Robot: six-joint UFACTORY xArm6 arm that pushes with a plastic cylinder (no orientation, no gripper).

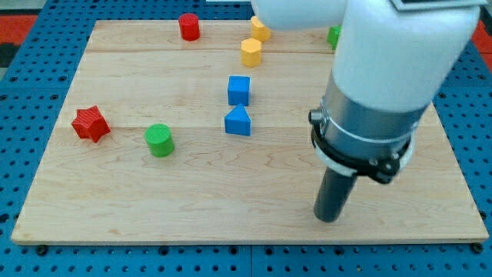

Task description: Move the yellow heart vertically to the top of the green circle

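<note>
Plainly, in the one camera view, my tip rested on the tabletop close to the bottom edge, toward the bottom right corner, touching no block. The tool was a bare rod with nothing to clench or release, and it held nothing.

Two yellow blocks sat near the top edge, around its middle. The upper one, partly under the arm's white housing, was hard to read for shape. It looked like the yellow heart, though I could not be sure. The green circle stood in the left half, well apart from both, with the red star near the left edge beside it. A blue cube and a blue triangular block lay between the yellow pair and the middle of the tabletop. A red cylinder sat by the top edge, and another green block peeked out beside the arm.

The heart lay up and to the left of my tip, far across the tabletop. As I judged it, the heart needed to go leftward until it stood straight above the green circle, so my tip had to come round to the heart's right side first.
</note>
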